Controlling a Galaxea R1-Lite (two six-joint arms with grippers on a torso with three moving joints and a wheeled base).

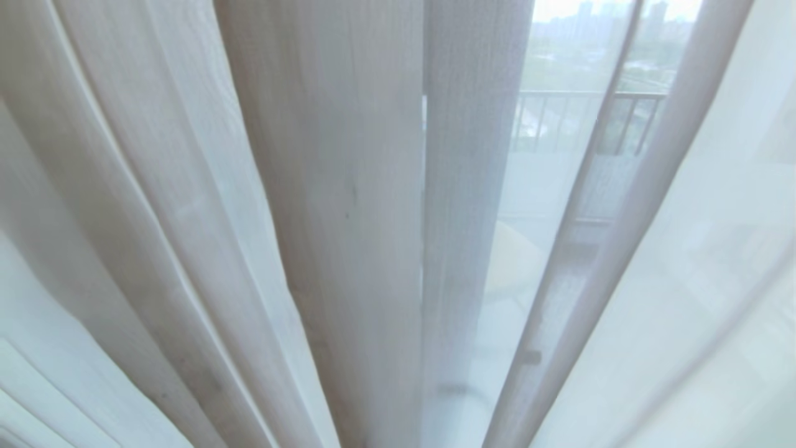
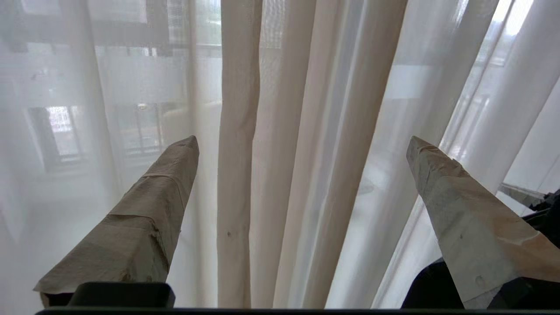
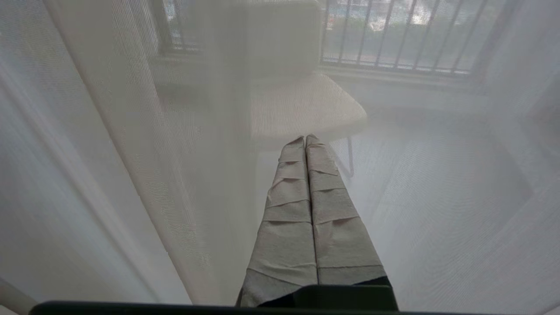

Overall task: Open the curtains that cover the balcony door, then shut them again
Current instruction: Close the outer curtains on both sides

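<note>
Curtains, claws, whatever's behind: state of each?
opaque curtains: hanging in folds, drawn across the glass, not gripped
sheer curtain: drawn, see-through
left claw: open wide, folds between its fingers, not pinched
right claw: shut, empty, facing the sheer
chair: upright behind the sheer

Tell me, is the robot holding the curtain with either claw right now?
No, nothing is held. The left gripper is wide open, with curtain folds hanging between its fingers, ungripped. The right gripper is shut on nothing, facing the sheer layer.
</note>
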